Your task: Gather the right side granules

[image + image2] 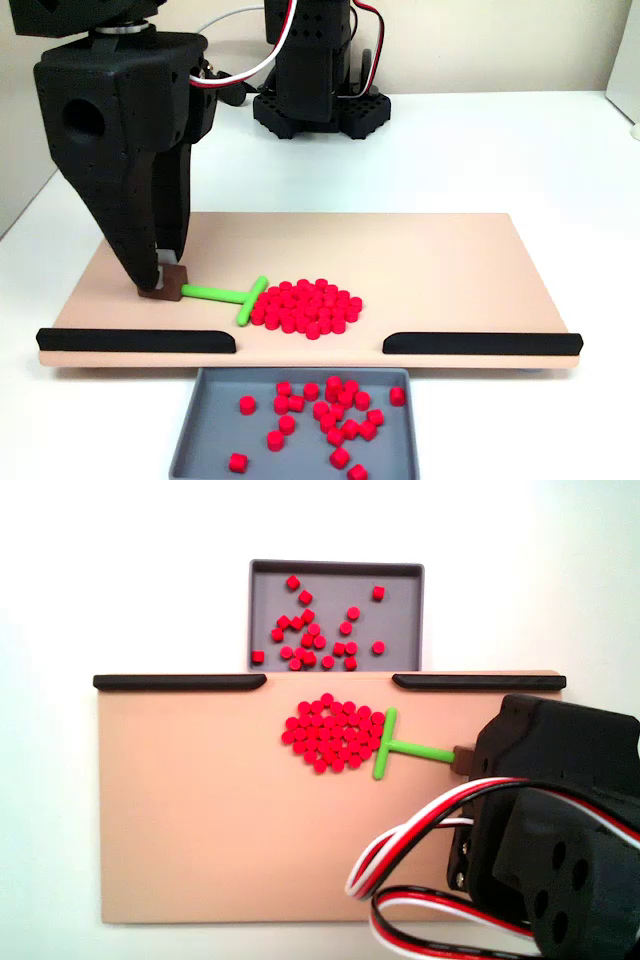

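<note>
Grey tray (pixel 190 440): nearest in the view facing the arm, set below the gap between the two black rails (pixel 135 340) so pushed pellets can drop in; loose red pellets (pixel 325 405) already lie in it.
Granules (pixel 305 306): one dense red patch on the tan board (pixel 450 270), just behind that gap.
Green T-stick (pixel 235 293): its crossbar touches the patch, serving as a rake.
Fingers (pixel 165 285): closed on the stick's brown end tab (pixel 172 291), tips down at the board.
Arm base (pixel 315 105): farthest, on the white desk (pixel 520 150).
</note>
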You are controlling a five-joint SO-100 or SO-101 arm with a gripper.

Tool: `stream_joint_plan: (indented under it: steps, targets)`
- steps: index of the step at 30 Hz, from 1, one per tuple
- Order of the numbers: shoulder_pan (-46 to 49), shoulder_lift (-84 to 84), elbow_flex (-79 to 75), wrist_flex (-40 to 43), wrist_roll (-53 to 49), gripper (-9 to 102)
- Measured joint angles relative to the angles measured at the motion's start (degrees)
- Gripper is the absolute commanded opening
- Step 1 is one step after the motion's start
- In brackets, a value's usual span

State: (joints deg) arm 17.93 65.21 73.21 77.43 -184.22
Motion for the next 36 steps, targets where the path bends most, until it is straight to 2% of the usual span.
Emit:
stream_joint_plan:
  steps: [36]
  targets:
    - [-2.37, -0.18, 0.0, -0.09, 3.6, 0]
